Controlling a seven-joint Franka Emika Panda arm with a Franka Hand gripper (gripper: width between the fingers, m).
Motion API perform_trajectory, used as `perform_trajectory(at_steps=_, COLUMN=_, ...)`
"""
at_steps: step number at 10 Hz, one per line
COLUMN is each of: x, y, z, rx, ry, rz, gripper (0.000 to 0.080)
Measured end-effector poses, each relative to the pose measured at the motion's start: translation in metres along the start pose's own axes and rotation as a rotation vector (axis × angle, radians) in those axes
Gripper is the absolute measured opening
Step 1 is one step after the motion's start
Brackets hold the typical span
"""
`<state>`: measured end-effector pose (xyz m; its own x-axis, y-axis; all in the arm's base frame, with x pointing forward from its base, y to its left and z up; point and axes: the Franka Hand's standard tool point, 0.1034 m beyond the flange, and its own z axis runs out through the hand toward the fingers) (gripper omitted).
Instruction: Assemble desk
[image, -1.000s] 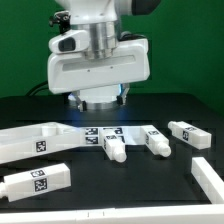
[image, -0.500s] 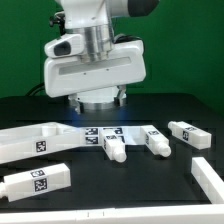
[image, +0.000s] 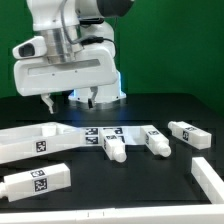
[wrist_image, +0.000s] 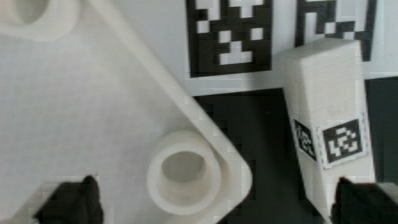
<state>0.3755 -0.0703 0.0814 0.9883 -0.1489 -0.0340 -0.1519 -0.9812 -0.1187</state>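
The white desk top (image: 25, 143) lies flat at the exterior view's left; its corner socket (wrist_image: 178, 170) shows in the wrist view. Three tagged white legs lie in a row on the black table: one (image: 112, 148) by the top's corner, one (image: 157, 142) further right, one (image: 188, 133) at the far right. Another leg (image: 35, 181) lies at the front left. My gripper (image: 70, 101) hangs open and empty above the top's corner. In the wrist view the gripper (wrist_image: 214, 205) straddles the socket, with a leg (wrist_image: 329, 110) beside it.
The marker board (image: 110, 131) lies between the desk top and the legs; its tags (wrist_image: 231, 35) show in the wrist view. A white bracket (image: 210, 177) sits at the exterior view's right edge. A white rim (image: 100, 216) runs along the front.
The arm has swung toward the exterior view's left, from above the marker board to above the desk top's corner. The parts have not moved.
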Motion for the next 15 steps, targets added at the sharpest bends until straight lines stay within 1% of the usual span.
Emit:
perform_trajectory(at_steps=2, x=0.0, y=0.003, z=0.0, rx=0.0, ry=0.0, rz=0.134, gripper=0.0649)
perform_trajectory(at_steps=3, x=-0.002, y=0.019, z=-0.001, rx=0.006, ry=-0.008, rz=0.23, gripper=0.0649)
perform_trajectory(at_steps=4, x=0.001, y=0.038, z=-0.006, rx=0.011, ry=-0.005, rz=0.373, gripper=0.0649)
perform_trajectory(at_steps=5, x=0.002, y=0.05, z=-0.007, rx=0.005, ry=0.01, rz=0.513, gripper=0.0649)
perform_trajectory(at_steps=6, x=0.0, y=0.053, z=-0.006, rx=0.015, ry=0.009, rz=0.588, gripper=0.0649)
perform_trajectory(at_steps=7, x=0.001, y=0.05, z=-0.005, rx=0.015, ry=0.007, rz=0.643, gripper=0.0649)
perform_trajectory(at_steps=9, x=0.0, y=0.05, z=-0.005, rx=0.016, ry=0.005, rz=0.765, gripper=0.0649)
perform_trajectory(at_steps=10, x=0.0, y=0.058, z=-0.003, rx=0.025, ry=0.022, rz=0.778, gripper=0.0649)
perform_trajectory(at_steps=11, x=-0.008, y=0.087, z=0.002, rx=0.034, ry=0.045, rz=0.8, gripper=0.0649)
perform_trajectory(at_steps=12, x=-0.014, y=0.111, z=0.0, rx=0.03, ry=0.055, rz=0.765, gripper=0.0649)
perform_trajectory(at_steps=13, x=-0.015, y=0.119, z=-0.002, rx=0.028, ry=0.066, rz=0.759, gripper=0.0649)
perform_trajectory(at_steps=14, x=-0.017, y=0.123, z=-0.003, rx=0.03, ry=0.071, rz=0.757, gripper=0.0649)
perform_trajectory(at_steps=15, x=-0.017, y=0.126, z=-0.003, rx=0.019, ry=0.09, rz=0.763, gripper=0.0649)
